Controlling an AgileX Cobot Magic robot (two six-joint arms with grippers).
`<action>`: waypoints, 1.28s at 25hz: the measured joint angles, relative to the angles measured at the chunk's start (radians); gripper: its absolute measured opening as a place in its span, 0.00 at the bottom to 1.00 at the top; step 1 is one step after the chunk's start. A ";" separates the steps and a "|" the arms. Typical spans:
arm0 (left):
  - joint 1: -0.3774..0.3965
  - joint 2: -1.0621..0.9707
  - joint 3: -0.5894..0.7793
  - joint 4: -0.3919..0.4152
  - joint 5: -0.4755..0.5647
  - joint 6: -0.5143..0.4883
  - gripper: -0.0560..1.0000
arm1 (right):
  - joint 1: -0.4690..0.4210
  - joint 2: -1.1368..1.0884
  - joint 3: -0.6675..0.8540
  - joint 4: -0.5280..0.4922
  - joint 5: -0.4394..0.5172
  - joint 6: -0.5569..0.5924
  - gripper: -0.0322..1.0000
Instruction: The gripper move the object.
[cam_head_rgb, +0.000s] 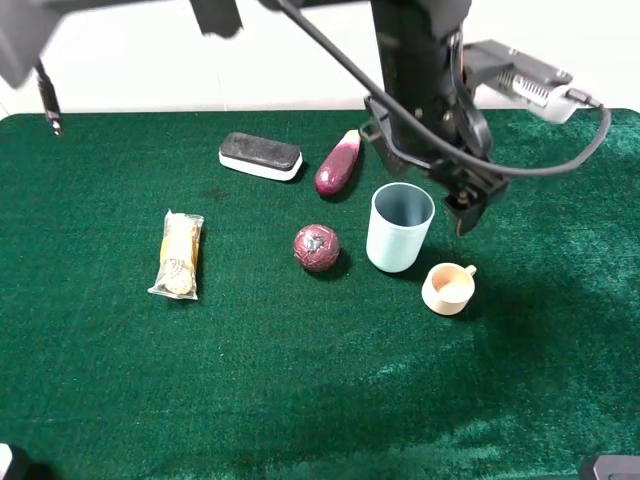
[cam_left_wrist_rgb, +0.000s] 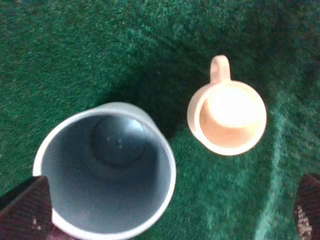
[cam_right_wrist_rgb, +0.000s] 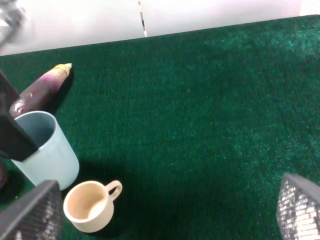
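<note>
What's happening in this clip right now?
A two-arm robot works over a green felt table. One gripper hangs just above and beside the pale blue tumbler, jaws wide open, one finger at the rim; nothing is gripped yet. The tumbler stands upright next to a small beige cup. A dark red ball, an eggplant, a board eraser and a snack packet lie untouched nearby.

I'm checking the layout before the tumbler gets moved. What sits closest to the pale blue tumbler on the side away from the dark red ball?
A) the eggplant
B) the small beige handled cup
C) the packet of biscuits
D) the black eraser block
B: in the exterior high view the small beige handled cup stands just beside the tumbler, opposite the ball.
</note>
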 joint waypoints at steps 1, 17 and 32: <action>0.000 -0.012 -0.007 0.001 0.016 0.000 0.98 | 0.000 0.000 0.000 0.000 0.000 0.000 0.66; 0.088 -0.261 0.014 0.009 0.133 0.010 0.98 | 0.000 0.000 0.000 0.001 0.000 0.000 0.66; 0.185 -0.664 0.450 0.009 0.132 0.011 0.98 | 0.000 0.000 0.000 0.001 0.000 0.000 0.66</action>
